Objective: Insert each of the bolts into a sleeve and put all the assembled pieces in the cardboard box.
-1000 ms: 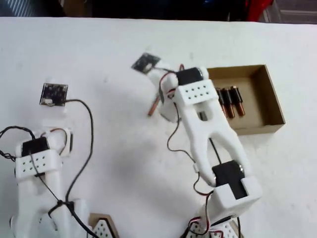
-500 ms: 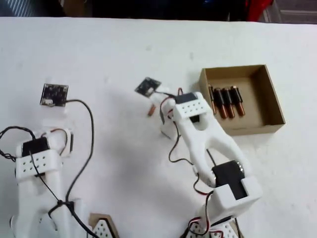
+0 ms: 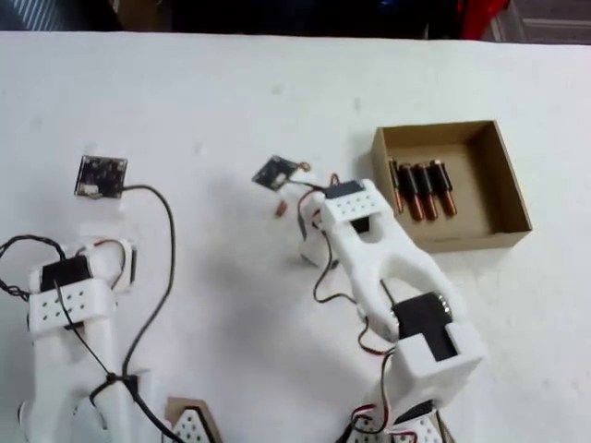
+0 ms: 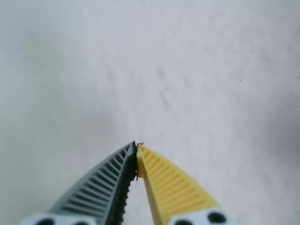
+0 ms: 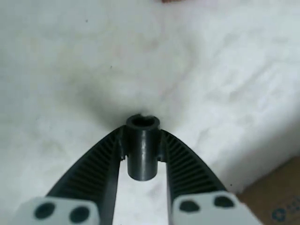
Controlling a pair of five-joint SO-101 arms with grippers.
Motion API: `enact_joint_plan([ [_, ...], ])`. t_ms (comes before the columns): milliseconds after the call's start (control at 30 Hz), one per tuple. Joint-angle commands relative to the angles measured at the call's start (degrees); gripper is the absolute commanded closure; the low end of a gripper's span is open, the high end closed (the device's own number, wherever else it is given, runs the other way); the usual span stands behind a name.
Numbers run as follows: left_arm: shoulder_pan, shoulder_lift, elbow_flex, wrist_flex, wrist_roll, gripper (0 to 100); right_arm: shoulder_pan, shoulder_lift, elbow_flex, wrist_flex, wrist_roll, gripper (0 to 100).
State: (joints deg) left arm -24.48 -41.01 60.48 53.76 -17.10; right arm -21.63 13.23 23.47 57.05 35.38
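My right gripper (image 5: 142,136) is shut on a black hollow sleeve (image 5: 142,154), whose open end faces up toward the wrist camera. In the high view the right arm (image 3: 355,217) stands left of the cardboard box (image 3: 512,198). A small copper-coloured piece (image 3: 281,209) sits just off the arm's tip, and it shows as a reddish piece (image 5: 171,1) at the edge of the right wrist view. Several dark assembled pieces with copper ends (image 3: 421,189) lie side by side in the box. My left gripper (image 4: 136,146) is shut on nothing over bare table. The left arm (image 3: 69,295) stands at the front left.
A corner of the cardboard box (image 5: 276,201) shows close beside the right gripper. Black cables (image 3: 166,231) loop over the table by the left arm. The table's back edge (image 3: 277,35) meets a dark background.
The right arm drew back from beside the box toward the table's front. The copper piece near its tip shows shorter than before. The left arm has not moved.
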Motion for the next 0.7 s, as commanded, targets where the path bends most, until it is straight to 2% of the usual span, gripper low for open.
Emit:
enact_joint_plan([
  [0, 1.10, -2.15, -0.44, -1.41, 0.35, 98, -0.40, 3.30, -1.76, -1.45, -0.18, 97.4],
  [167, 1.19, -2.15, -0.44, -1.41, 0.35, 98, -0.48, 3.47, -2.55, -1.45, -0.18, 89.0],
  [467, 1.19, -2.15, -0.44, -1.41, 0.35, 98, -0.48, 3.56, -2.46, -1.36, -0.09, 88.9],
  [533, 1.19, -2.15, -0.44, -1.41, 0.35, 98, -0.40, 3.74, -2.37, -1.36, -0.09, 89.7],
  [667, 1.19, -2.15, -0.44, -1.41, 0.35, 98, 0.22, 3.38, -2.55, -0.92, -0.53, 98.0],
])
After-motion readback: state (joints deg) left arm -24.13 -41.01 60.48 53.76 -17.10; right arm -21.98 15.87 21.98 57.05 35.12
